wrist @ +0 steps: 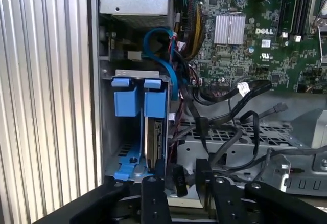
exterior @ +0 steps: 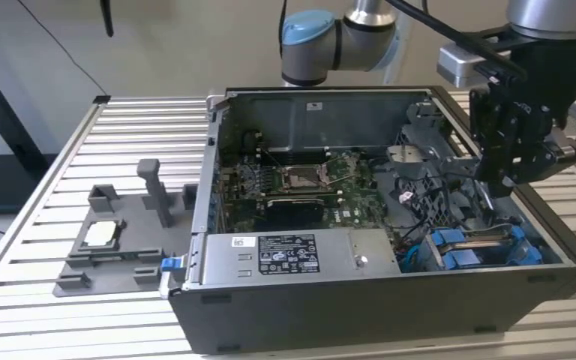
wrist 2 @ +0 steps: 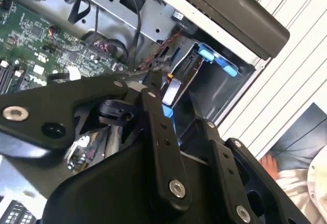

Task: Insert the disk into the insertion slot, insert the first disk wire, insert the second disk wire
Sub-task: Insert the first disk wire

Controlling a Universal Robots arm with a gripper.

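Disk (wrist: 155, 138) (one) in insertion slot (wrist: 109, 132)

Probably a robotics lab: slatted metal bench (exterior: 138, 120), mounted robot arm (exterior: 318, 37), opened computer case (exterior: 368, 315)

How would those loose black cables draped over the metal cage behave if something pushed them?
The black cables would probably flop and slide rather than resist: they sag in curves across the metal cage. They look light, being thin. Their free connector ends might snag, since several strands cross each other.
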